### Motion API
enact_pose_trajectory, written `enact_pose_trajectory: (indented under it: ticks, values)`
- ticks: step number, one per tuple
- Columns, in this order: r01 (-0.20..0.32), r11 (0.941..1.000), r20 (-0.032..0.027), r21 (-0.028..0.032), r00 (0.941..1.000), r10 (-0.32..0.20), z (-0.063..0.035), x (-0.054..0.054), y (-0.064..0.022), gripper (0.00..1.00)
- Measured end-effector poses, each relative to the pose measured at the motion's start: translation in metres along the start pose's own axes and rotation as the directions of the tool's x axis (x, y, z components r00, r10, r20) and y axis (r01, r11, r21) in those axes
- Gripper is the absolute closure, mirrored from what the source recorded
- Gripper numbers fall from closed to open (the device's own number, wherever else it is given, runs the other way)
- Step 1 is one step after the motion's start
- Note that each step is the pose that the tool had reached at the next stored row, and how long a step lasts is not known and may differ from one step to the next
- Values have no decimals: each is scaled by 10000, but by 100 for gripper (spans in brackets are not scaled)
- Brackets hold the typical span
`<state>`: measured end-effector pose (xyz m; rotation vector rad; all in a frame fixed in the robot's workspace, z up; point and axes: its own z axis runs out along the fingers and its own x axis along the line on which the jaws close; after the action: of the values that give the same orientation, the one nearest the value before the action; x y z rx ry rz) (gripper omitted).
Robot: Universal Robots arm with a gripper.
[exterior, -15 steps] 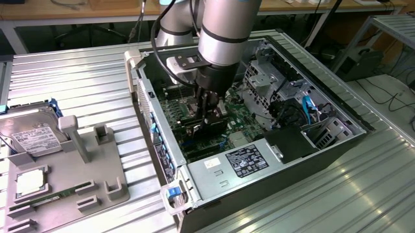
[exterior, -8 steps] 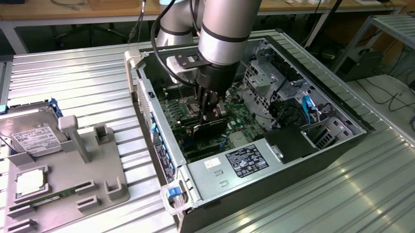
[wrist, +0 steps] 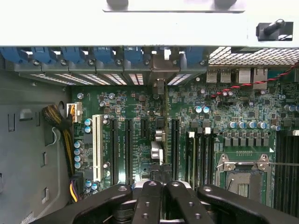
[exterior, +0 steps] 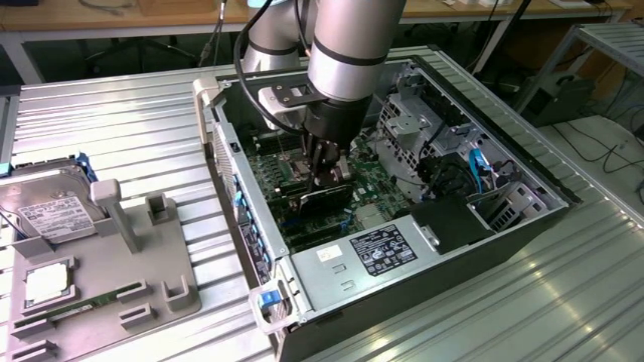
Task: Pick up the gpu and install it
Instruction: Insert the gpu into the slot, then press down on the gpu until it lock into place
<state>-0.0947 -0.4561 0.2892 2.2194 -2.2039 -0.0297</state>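
The end effector (exterior: 333,175) is lowered into the open case (exterior: 523,162), and its fingers (wrist: 154,200) are closed above the upper edge of the gpu (exterior: 324,200). In the exterior view the card is seen as a thin black plate standing edge-down directly beneath the fingers, on the motherboard (wrist: 140,105) near the middle of the case. In the wrist view the card is looked at along its top edge, so little more than a dark sliver is seen beneath the fingers, running toward the rear wall of the case with its blue clips (wrist: 105,55).

The step in hand is judged to be the seating of the card in a slot. For that to go well, the card should be kept upright and parallel to the long black slots (wrist: 175,140), with its lower edge lined up along the chosen slot before any force is applied. The bracket end should be matched to an opening at the rear wall, below the clips. Pressure is best applied straight down and evenly; a tilt could jam one end or strain the board. Whether the card's lower edge is already touching a slot cannot be told.

Beside the case, on the bench (exterior: 121,121), a grey tray (exterior: 151,264) is set with a hard drive (exterior: 45,207).
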Motion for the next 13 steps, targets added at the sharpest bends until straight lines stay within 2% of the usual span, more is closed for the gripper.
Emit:
enact_pose_trajectory:
  ticks: [5, 8, 13]
  values:
    - [1, 10000, -2, -2, 10000, -1, 0, 0, 17, 89]
    - [0, 10000, 0, 0, 10000, 0, 8, -1, 188, 89]
    - [0, 10000, -1, 11, 10000, 0, 19, -3, 381, 89]
